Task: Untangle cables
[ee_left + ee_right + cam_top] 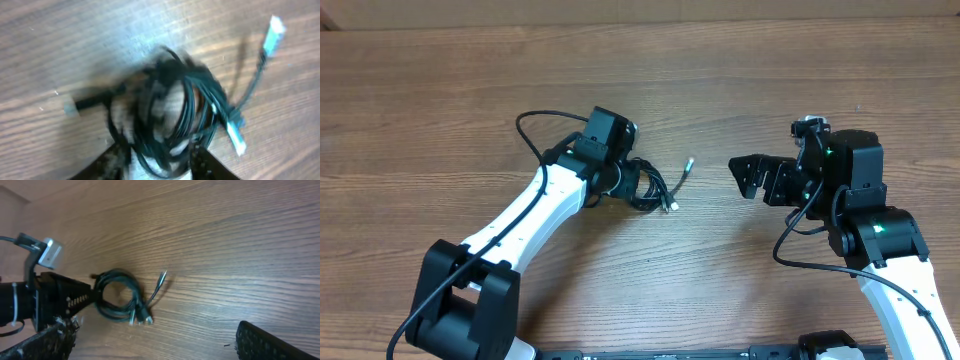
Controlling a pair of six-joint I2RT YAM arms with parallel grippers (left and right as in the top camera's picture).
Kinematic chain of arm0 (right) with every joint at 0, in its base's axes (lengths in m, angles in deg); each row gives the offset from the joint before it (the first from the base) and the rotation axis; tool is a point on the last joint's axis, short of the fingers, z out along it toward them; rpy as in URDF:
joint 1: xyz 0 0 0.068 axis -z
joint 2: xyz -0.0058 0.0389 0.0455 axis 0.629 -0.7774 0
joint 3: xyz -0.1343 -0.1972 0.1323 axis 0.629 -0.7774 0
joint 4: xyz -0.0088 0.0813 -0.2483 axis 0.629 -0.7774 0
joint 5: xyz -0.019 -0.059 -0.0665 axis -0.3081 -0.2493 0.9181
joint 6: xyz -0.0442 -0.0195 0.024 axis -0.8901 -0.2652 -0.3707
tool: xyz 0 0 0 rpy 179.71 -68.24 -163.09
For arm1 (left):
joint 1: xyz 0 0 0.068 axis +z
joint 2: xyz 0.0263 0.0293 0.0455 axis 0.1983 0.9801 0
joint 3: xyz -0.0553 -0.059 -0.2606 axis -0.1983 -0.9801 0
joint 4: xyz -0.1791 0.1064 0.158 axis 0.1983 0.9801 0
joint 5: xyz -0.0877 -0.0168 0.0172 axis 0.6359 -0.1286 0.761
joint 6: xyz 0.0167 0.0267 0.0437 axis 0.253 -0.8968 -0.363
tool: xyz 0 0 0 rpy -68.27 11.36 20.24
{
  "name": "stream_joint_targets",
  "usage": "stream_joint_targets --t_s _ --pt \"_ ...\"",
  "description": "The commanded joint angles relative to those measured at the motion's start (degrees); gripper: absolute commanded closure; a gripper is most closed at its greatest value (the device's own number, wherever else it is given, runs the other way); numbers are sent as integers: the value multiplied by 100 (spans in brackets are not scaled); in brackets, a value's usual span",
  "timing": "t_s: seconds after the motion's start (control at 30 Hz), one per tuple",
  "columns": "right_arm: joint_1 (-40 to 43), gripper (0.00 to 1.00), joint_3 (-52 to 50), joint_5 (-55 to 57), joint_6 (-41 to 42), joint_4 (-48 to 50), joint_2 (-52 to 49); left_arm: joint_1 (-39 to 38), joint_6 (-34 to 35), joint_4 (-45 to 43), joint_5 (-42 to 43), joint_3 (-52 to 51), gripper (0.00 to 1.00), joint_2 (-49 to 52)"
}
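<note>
**Cable Coil at Left Gripper**

The cables (pixel 655 188) are coiled left of centre just above the table (pixel 720 60), at the left gripper (pixel 626 183). The left wrist view is blurred, so its grip cannot be told. The right wrist view shows the right gripper (pixel 740 177) wide apart and empty.

Motion blur smears the cables (pixel 175 115), and the left pincer (pixel 157 162) is cropped below

Cables (pixel 655 188) just above table (pixel 720 80), beside left end effector (pixel 625 183).
</note>
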Motion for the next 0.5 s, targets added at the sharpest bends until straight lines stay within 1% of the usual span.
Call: stream_joint_targets --t_s 0.0,0.27,0.33,0.47 --pt "-24 0 146 -144 2 -94 28 -46 -210 81 101 52 54 -44" --pt "-24 0 144 -146 2 -286 24 -52 -188 -514 17 52 54 -33" --pt "-24 0 144 -146 2 -286 24 -55 -160 -684 -273 52 54 7" --pt "-24 0 144 -144 2 -319 24 -59 269 -841 -874 52 49 216"
